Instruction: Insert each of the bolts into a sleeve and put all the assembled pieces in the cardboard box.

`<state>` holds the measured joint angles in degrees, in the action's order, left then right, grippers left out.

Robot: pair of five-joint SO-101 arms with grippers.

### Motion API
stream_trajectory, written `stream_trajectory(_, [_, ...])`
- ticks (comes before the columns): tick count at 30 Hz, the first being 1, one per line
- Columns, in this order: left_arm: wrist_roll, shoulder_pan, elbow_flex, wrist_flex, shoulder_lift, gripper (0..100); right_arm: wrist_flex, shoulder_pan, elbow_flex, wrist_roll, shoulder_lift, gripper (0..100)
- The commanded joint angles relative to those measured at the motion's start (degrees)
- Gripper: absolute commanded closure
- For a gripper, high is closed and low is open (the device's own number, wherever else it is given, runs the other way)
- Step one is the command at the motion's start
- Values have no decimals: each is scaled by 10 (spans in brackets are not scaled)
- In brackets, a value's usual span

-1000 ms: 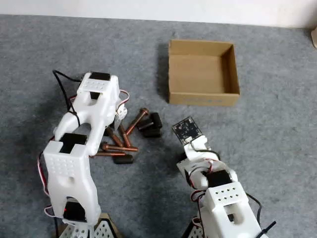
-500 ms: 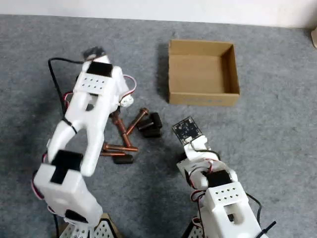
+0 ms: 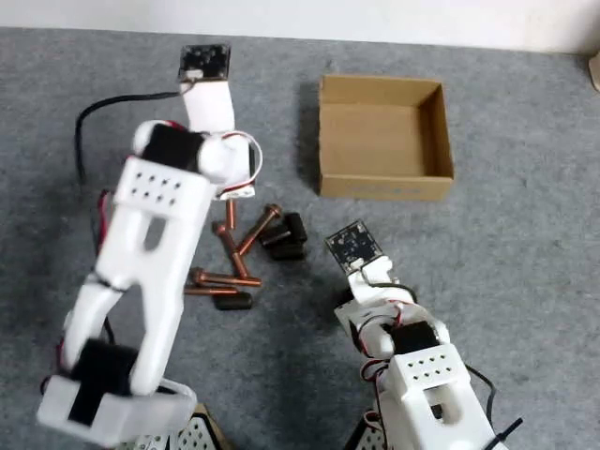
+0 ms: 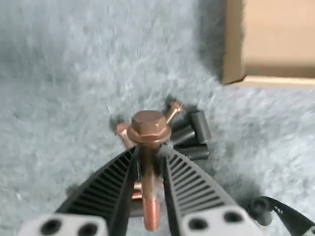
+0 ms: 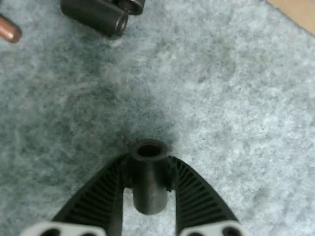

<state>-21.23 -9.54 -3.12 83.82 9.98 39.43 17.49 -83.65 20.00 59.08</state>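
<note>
The left gripper (image 4: 147, 164) was shut tight on 1 copper bolt (image 4: 147, 127). The bolt sat between the 2 ribbed fingers (image 4: 110, 187), and its 6-sided head stuck out past their tips. Farther off, the loose bolts (image 4: 173, 107) and the loose sleeves (image 4: 194, 132) lay in a little pile on the grey carpet (image 4: 64, 73). A corner of the cardboard box (image 4: 275, 81) showed near that pile.

The right gripper (image 5: 147, 164) held 1 black sleeve (image 5: 147, 184) between its fingers, with the open hole facing out past the tips. I could not tell if the sleeve touched the carpet. More black sleeves and the tip of a copper bolt lay farther off.

From high up, the left arm (image 3: 150, 234) stretched over the pile. The loose bolts (image 3: 231, 251) lay crossed over each other, and the loose sleeves (image 3: 287, 236) lay just beside them. The right arm (image 3: 417, 361) was near the front, with its end close to the sleeves. The cardboard box (image 3: 382, 186) sat farther back, open on top, to the right of the pile.
</note>
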Motion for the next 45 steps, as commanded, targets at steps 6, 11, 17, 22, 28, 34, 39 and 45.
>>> stream_trajectory(6, [51, -11, 153, -1, 258, 996, -13, -3, 24, -47, 11, 994])
stream_trajectory(11, [50, -11, 348, -56, 409, 996, -13, 7, 47, -46, 11, 994])
stream_trajectory(17, [98, -25, 575, -198, 603, 996, -15, 87, 67, -47, 12, 994])
stream_trajectory(22, [134, -45, 637, -261, 709, 995, -13, 124, 66, -91, 91, 994])
stream_trajectory(28, [131, -49, 618, -344, 717, 995, -3, 133, 21, -118, 317, 994])
stream_trajectory(34, [76, -96, 620, -513, 718, 995, -4, 156, -77, -117, 466, 994])
stream_trajectory(39, [-13, -102, 641, -568, 718, 995, -60, 189, -81, -116, 446, 994])
stream_trajectory(45, [-15, -103, 744, -712, 718, 995, -92, 199, -82, -119, 463, 994])
